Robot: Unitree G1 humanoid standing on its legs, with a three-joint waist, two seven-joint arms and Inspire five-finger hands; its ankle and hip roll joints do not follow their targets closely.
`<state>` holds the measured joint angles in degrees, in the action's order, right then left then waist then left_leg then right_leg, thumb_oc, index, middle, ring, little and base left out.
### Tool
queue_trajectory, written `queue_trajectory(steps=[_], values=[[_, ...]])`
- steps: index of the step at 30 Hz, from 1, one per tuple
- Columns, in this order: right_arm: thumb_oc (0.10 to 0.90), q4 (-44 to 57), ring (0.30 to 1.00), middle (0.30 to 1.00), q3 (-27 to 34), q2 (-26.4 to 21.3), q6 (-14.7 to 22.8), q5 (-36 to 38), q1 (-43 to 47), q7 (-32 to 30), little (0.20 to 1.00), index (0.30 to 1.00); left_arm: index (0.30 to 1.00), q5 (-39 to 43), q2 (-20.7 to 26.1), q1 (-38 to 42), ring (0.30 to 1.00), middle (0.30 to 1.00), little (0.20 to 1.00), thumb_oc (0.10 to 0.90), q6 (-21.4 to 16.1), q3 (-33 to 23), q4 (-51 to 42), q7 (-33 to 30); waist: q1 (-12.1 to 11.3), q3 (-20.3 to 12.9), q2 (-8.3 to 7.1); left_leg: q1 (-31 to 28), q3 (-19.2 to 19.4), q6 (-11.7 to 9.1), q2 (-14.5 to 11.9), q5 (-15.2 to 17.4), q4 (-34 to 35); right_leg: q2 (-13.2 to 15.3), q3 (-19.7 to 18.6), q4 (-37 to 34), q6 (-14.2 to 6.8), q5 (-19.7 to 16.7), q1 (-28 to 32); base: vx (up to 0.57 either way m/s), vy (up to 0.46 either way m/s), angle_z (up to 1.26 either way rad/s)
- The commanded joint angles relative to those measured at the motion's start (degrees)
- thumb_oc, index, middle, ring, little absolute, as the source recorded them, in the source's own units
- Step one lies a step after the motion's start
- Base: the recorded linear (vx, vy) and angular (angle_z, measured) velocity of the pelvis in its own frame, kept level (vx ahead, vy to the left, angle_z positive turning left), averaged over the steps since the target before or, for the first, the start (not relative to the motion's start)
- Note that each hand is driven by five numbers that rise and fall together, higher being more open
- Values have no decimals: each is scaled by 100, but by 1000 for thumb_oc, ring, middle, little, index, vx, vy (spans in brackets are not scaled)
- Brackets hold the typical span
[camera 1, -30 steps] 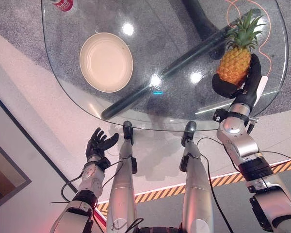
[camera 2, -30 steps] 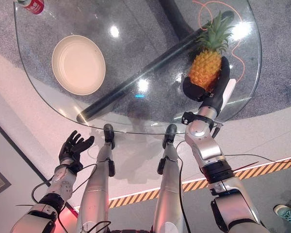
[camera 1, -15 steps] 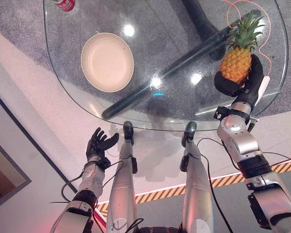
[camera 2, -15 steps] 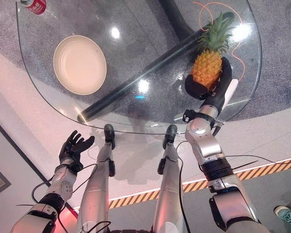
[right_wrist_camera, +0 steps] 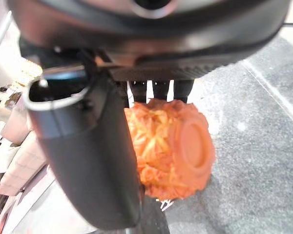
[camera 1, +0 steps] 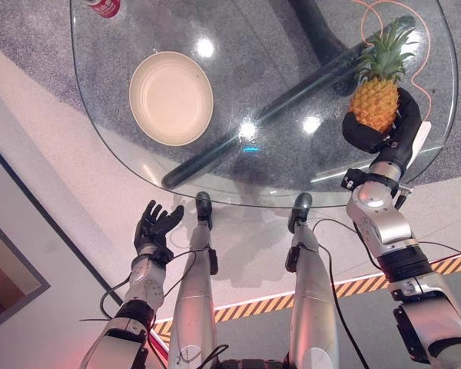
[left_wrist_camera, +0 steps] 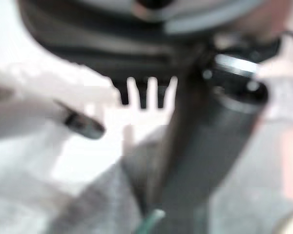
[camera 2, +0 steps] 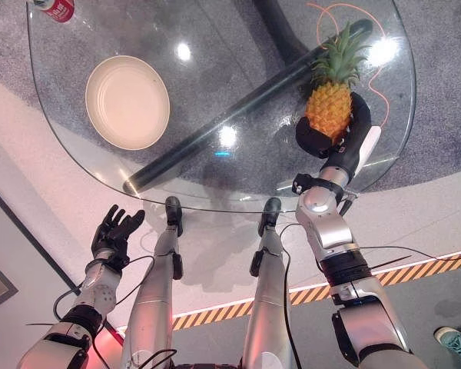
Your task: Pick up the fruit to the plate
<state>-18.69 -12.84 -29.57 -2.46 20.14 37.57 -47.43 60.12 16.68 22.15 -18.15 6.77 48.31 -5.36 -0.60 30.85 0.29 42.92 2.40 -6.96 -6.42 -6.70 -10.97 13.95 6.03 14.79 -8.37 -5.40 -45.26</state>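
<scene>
Right robot hand (camera 1: 386, 132) curled around the upright pineapple (camera 1: 376, 101) over the glass desk (camera 1: 292, 46), with the empty plate (camera 1: 171, 98) well apart toward nine o'clock.

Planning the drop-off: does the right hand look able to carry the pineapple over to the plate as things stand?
Probably yes: the right hand is curled round the pineapple, and bare glass table lies between it and the empty plate.

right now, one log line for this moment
right hand shut on pineapple | left hand open, moving | plate empty
</scene>
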Motion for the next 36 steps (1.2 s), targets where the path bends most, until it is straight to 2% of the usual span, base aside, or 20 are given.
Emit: queue_trajectory(steps=[1, 3, 7, 13, 18, 24, 31, 36], values=[[100, 195, 300, 300, -96, -151, 143, -256, -67, 130, 200, 300, 900, 548, 199, -201, 900, 900, 900, 800, -703, -414, -247, -6, -73, -105, 52, 78, -127, 148, 291, 263, -208, -216, 334, -119, 102, 57, 90, 0, 0, 0], [100, 203, 300, 300, -44, -147, 273, -450, -118, 44, 200, 300, 900, 622, 290, -99, 900, 900, 900, 800, -1003, -627, -506, -275, -84, -105, 43, 42, -127, 132, 275, 257, -159, -209, 352, -131, 99, 67, 122, -16, -9, 0], [100, 293, 300, 300, -4, -138, 360, -825, -118, -114, 200, 300, 900, 493, 425, 62, 900, 900, 900, 800, -1339, -879, -751, -801, -97, -105, 22, 38, -145, 124, 269, 259, -138, -204, 370, -144, 96, 75, 132, -7, -9, 0], [100, 627, 300, 300, -11, -260, 239, -1591, 27, -488, 200, 300, 900, -204, 543, 366, 900, 900, 900, 800, -1900, -1193, -1146, -1892, -94, -105, -32, -8, -150, 106, 249, 224, -18, -228, 371, -225, 89, 63, 184, -23, -7, 1], [100, 934, 300, 300, -16, -270, 232, -2172, 3, -686, 200, 300, 900, -821, 548, 519, 900, 900, 900, 800, -2203, -1300, -1604, -2475, -103, -105, -72, -28, -138, 94, 236, 219, 40, -224, 381, -275, 74, 59, 220, -34, -19, 4], [100, 1201, 300, 300, 38, -289, 294, -2557, 29, -759, 200, 300, 900, -1630, 531, 689, 900, 900, 900, 800, -2366, -1386, -2232, -2909, -117, -105, -94, -34, -118, 79, 213, 205, 111, -217, 398, -330, 59, 44, 245, -5, -3, 0], [100, 1468, 300, 300, 158, -279, 481, -2887, 37, -839, 200, 300, 900, -2250, 585, 825, 900, 900, 900, 800, -2234, -1299, -3001, -2916, -126, -105, -116, 33, -127, 76, 223, 173, 121, -197, 409, -364, 41, -8, 217, 0, 0, 0], [100, 1642, 300, 300, 162, -280, 685, -3160, 92, -694, 200, 300, 900, -2208, 637, 954, 900, 900, 900, 800, -2059, -1134, -3486, -2151, -113, -105, -113, 20, -99, 69, 213, 183, 135, -194, 397, -374, 16, -14, 226, 0, 0, 0]])
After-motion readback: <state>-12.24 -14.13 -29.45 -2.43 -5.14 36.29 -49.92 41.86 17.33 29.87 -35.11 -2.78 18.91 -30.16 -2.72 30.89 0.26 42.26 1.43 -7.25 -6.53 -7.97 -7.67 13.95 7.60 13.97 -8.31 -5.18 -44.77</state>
